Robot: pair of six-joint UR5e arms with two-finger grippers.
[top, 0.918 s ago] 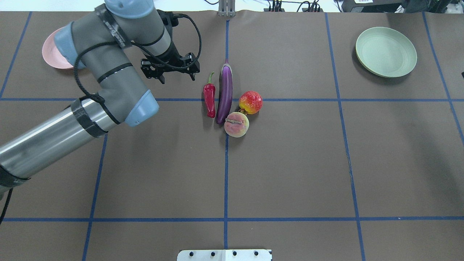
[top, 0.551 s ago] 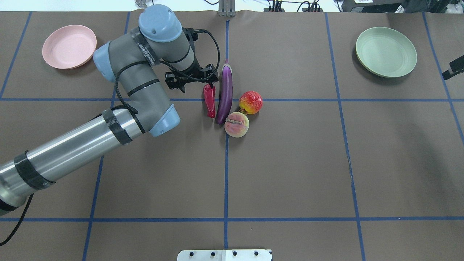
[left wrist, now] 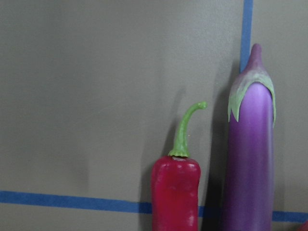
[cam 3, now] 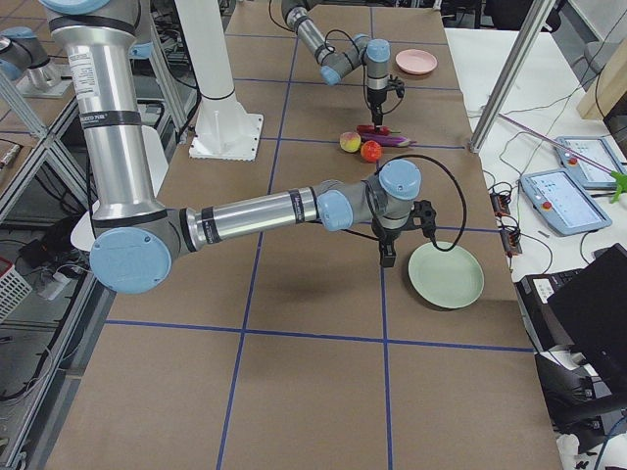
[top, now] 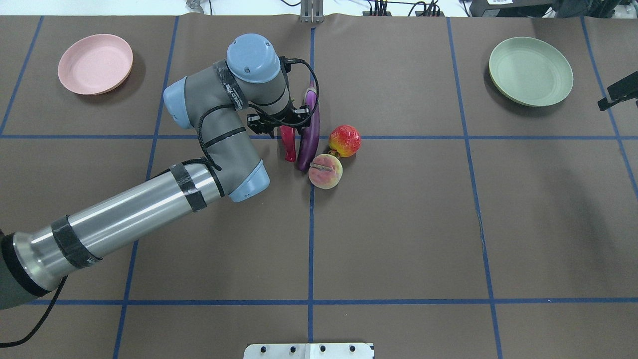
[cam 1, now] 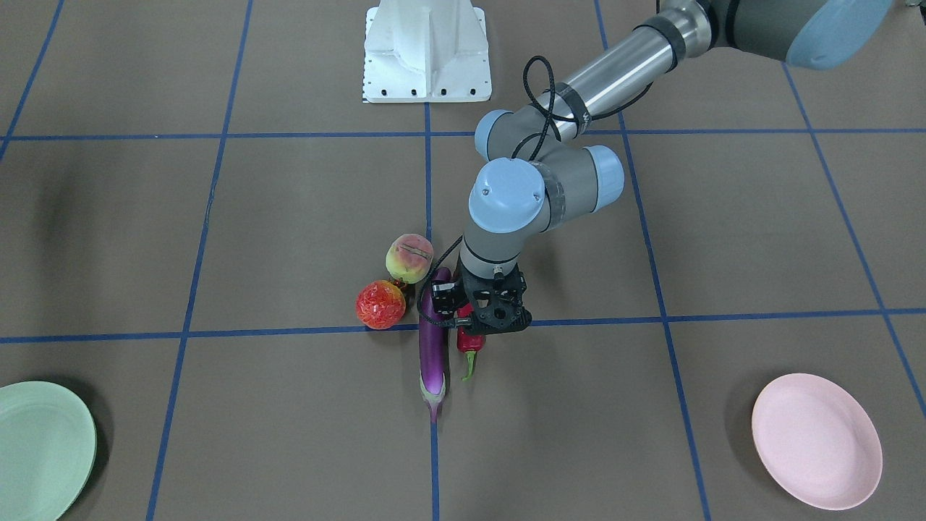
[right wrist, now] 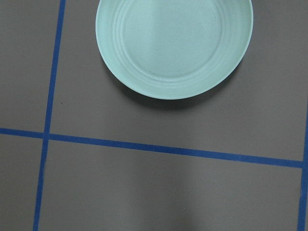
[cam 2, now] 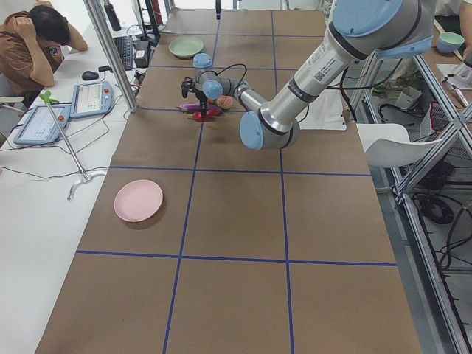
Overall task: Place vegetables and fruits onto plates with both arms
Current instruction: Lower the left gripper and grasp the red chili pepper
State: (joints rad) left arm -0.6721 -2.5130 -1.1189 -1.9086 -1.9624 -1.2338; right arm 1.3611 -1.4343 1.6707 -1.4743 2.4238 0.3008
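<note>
Seen from across the table, the left arm (cam 1: 564, 184) bends down to the cluster at the middle. The left gripper (cam 1: 479, 318) hangs straight over the chili pepper (cam 1: 470, 342). Its jaws look spread to either side of the pepper's body and are not pinching it, and the green stem pokes out on the camera's side. The eggplant (cam 1: 432, 354) lies just beside the pepper and parallel to it. The red-orange fruit (cam 1: 380, 305) and the peach (cam 1: 410, 258) sit against or just beside its other flank. The pink plate (cam 1: 816, 441) and the mint-green plate (cam 1: 43, 449) sit at opposite corners, well apart from the produce, and the white base block (cam 1: 427, 51) stands at the far edge. From overhead, the left gripper covers the pepper's stem end. Only a black sliver of the right gripper (top: 618, 93) shows at the edge near the mint-green plate, so I cannot tell whether it is spread or pressed together. In the exterior left view, the left arm stretches far along the brown table (cam 2: 236, 295), where all four pieces of produce lie, and an operator (cam 2: 33, 40) sits alongside. In the exterior right view, the right arm (cam 3: 255, 212) holds its gripper pointing down just beside the mint-green plate's rim. The left wrist camera looks at the pepper's stem and the eggplant's pale cap side by side, with a blue tape line (left wrist: 72, 200) running beneath them. The right wrist camera looks down on the mint-green plate.
</note>
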